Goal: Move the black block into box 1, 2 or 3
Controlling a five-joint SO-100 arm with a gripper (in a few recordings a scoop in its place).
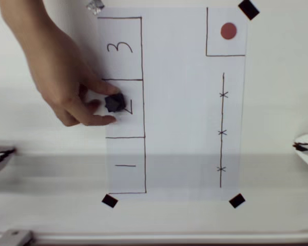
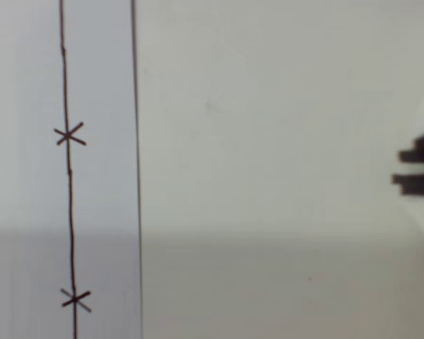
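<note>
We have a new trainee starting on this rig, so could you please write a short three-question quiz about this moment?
1. True or false: the black block lies inside the box marked 2.
2. What is touching the block in the overhead view? A) the robot's gripper B) a person's hand C) nothing
3. Fill in: the pen-drawn square at the paper's upper right holds a red ____.

Key:
1. True.
2. B, the fingers are at the block.
3. Dot.
</note>
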